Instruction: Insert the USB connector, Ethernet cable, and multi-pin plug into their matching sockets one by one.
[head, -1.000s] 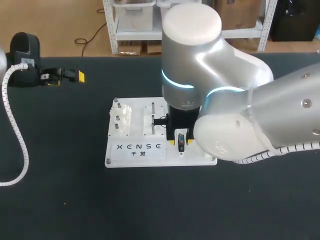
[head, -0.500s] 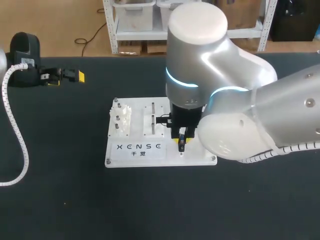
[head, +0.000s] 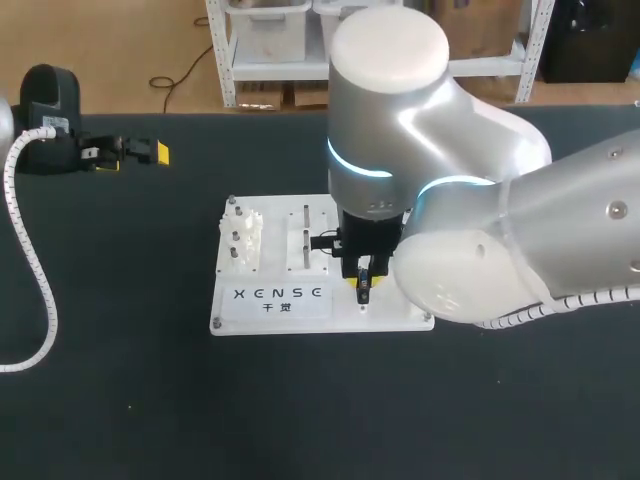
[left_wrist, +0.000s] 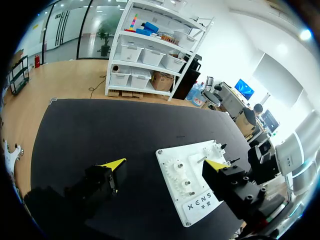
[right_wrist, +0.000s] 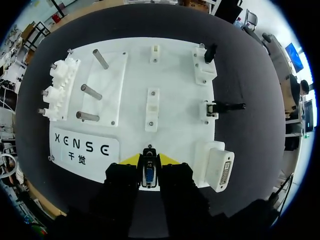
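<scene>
**Head view:** The right arm (head: 480, 200) comes in from the right and hangs over a white board (head: 270, 312) that lies mid-table. The right gripper (head: 361, 288) points down at the board's near right part, close to its near edge. It is clamped on a small dark plug (head: 363, 276). The black table (head: 120, 400) shows all round the board, with wide stretches to the left and on the near side. The left gripper (head: 140, 152) sits well apart from the board, near the table's far left edge.

**Left wrist view:** The left gripper (left_wrist: 164, 165) is released, its two yellow-tipped fingers spread wide. The board (left_wrist: 170, 161) lies ahead of it across a broad strip of dark table. The right arm (left_wrist: 295, 155) stands at the board's right side.

**Right wrist view:** The right gripper (right_wrist: 148, 161) grips the plug (right_wrist: 148, 175) from both sides, with the plug's blue face turned toward the camera. The plug hangs over the board's near edge. The wide multi-pin socket (right_wrist: 220, 167) sits just beside the gripper at the board's corner, apart from the plug.

Along the same side edge are two more white blocks. A thin black piece (right_wrist: 229, 106) juts sideways past the rim from the nearer one. A black connector (right_wrist: 210, 52) stands in the one at the far corner. Three metal pegs (right_wrist: 91, 92) stand on the opposite half, well apart from the gripper. Flat white board lies open between the pegs and the gripper.
</scene>
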